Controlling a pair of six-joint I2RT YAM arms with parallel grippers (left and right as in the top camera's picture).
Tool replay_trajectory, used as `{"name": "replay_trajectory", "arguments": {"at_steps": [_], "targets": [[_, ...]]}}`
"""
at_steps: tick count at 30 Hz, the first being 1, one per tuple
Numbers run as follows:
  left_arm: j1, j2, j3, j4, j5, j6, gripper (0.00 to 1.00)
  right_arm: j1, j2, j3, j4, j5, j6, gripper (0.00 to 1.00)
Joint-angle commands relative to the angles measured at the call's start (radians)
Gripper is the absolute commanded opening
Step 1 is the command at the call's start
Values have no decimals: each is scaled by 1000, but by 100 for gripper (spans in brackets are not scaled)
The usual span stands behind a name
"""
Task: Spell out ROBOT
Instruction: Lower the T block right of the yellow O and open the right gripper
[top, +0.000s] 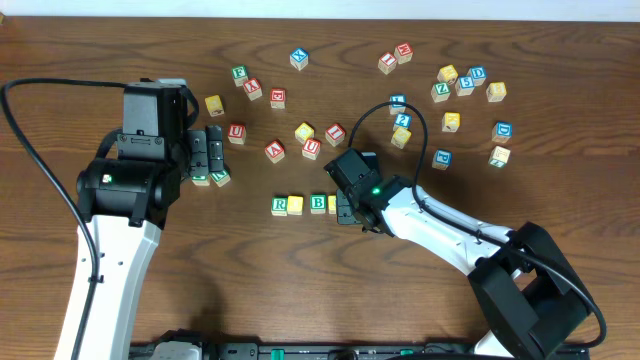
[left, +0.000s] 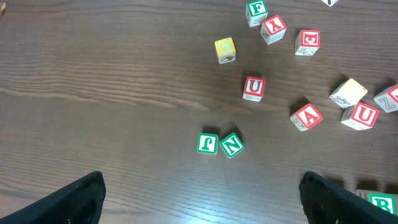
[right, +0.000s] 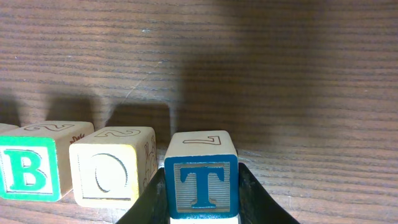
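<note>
A row of cubes lies mid-table: green-framed R (top: 280, 205), a yellow cube (top: 295, 205), green-framed B (top: 318, 204), and a second yellow cube (top: 333, 204) half under my right gripper (top: 345, 208). In the right wrist view the row reads B (right: 28, 171), yellow O (right: 112, 174), then the blue-framed T (right: 201, 185). The T stands upright just right of the O, with my right gripper (right: 201, 199) shut on its two sides. My left gripper (top: 206, 150) hangs wide open over bare wood at the left, its fingers (left: 74, 199) far apart and holding nothing.
Green J (left: 208, 143) and N (left: 231, 145) cubes lie just ahead of the left gripper. Red-lettered cubes such as a U (top: 236, 132) are scattered above the row. A cluster of blue and yellow cubes (top: 465, 85) sits at the back right.
</note>
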Motion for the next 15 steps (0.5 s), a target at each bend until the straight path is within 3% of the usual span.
{"name": "replay_trajectory", "arguments": {"at_steps": [1, 6, 15], "targets": [[5, -1, 16, -3, -9, 17, 98, 5, 12, -13, 1, 20, 14, 11], [5, -1, 16, -3, -9, 17, 98, 5, 12, -13, 12, 20, 22, 29], [5, -1, 16, -3, -9, 17, 98, 3, 12, -13, 16, 28, 22, 36]]}}
